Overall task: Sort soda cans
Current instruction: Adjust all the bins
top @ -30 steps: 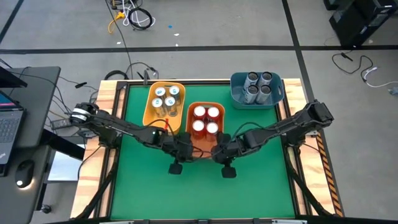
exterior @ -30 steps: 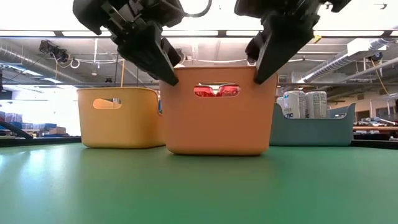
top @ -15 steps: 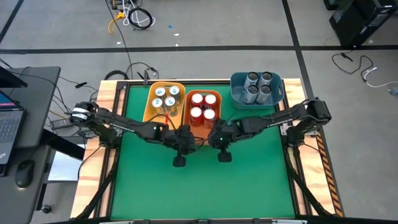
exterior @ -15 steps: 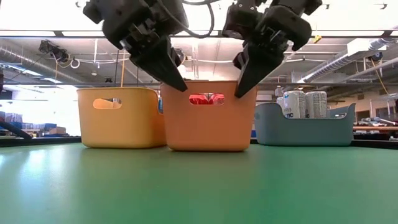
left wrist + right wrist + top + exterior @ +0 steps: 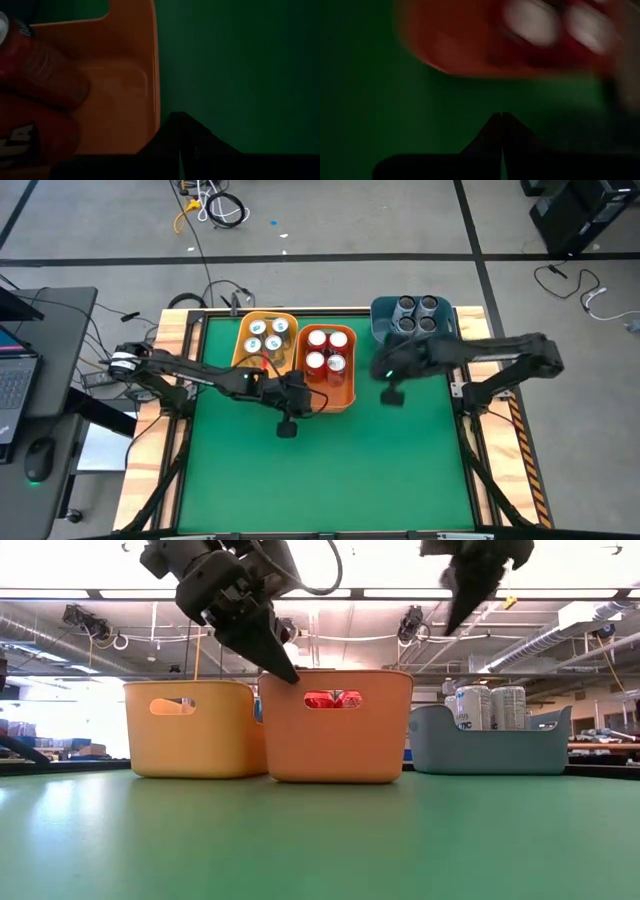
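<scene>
Soda cans [image 5: 327, 350] look fully sorted: four red ones stand in the orange bin [image 5: 346, 395], silver teal-topped ones fill the yellow bin [image 5: 243, 350] touching its left side, and dark grey ones sit in the blue bin [image 5: 380, 308] to its right. No can shows loose on the green surface [image 5: 330, 470] (so little seems left). The left end effector [image 5: 287, 425] is clenched, holding nothing, at the orange bin's near wall. The right end effector [image 5: 392, 393], also clenched and empty, hangs just right of that bin.

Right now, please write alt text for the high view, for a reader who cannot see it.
Three bins on a green table hold sorted soda cans: yellow bin, orange bin, blue bin. The left tool is near the orange bin.
</scene>
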Action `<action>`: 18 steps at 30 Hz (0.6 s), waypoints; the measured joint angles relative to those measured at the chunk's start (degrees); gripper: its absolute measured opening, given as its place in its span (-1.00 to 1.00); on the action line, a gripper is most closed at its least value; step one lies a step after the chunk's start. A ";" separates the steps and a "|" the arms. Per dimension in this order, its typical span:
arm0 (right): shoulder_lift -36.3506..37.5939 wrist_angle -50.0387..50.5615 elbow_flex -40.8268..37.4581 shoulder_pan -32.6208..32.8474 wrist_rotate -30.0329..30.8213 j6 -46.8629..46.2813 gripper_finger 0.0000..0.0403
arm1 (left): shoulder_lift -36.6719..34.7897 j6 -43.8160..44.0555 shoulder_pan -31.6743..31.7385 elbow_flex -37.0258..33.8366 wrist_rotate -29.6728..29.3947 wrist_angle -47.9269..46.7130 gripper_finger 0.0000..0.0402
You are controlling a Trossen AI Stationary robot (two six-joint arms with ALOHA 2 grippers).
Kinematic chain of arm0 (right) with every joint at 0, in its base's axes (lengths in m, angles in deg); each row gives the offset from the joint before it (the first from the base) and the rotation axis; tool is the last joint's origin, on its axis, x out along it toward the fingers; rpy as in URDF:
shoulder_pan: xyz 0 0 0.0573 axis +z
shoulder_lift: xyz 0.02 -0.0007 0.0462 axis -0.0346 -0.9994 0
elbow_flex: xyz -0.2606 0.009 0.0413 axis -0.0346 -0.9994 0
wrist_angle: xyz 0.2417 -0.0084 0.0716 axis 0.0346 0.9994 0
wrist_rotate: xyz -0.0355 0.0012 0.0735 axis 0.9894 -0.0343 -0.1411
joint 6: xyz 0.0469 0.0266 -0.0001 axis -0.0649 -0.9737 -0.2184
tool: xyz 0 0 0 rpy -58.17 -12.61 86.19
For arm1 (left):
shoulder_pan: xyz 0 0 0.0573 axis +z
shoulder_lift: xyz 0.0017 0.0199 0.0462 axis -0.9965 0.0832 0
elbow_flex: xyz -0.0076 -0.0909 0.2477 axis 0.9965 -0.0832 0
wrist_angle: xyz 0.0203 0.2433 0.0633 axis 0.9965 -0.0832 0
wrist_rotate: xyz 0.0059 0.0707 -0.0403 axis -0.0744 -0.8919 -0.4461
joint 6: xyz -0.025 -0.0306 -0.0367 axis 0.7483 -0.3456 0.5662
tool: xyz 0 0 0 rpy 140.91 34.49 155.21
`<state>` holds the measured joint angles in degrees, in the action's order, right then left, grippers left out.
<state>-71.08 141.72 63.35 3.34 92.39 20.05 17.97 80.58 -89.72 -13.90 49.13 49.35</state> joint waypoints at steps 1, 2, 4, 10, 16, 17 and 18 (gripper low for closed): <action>1.92 3.04 0.00 -1.35 2.36 -2.35 -1.00 | -0.28 -0.01 0.02 0.00 -0.03 -0.35 -1.00; 3.76 5.95 0.00 -2.91 4.25 -5.03 -1.00 | -0.56 -0.05 0.02 0.00 -0.07 -0.60 -1.00; 6.90 11.65 0.00 -6.41 7.41 -11.25 -1.00 | -1.28 -0.36 0.02 0.00 -0.11 -0.88 -1.00; 11.58 24.76 -0.02 -17.40 13.91 -23.69 -1.00 | -6.42 -0.79 0.02 -0.02 -0.26 -4.81 -1.00; 12.03 26.60 -1.87 -25.34 15.03 -16.51 -1.00 | -12.97 0.36 0.00 -0.02 -3.91 -9.57 -1.00; 12.09 26.41 -2.91 -26.17 14.92 -13.31 -1.00 | -13.93 0.43 0.00 -0.02 -4.52 -10.44 -1.00; 12.20 26.27 -3.97 -26.80 14.37 -10.10 -1.00 | -14.77 0.52 0.01 -0.02 -4.79 -11.54 -1.00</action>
<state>-58.88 167.99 59.38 -23.46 106.76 9.95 3.19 81.09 -89.71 -13.92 44.34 37.81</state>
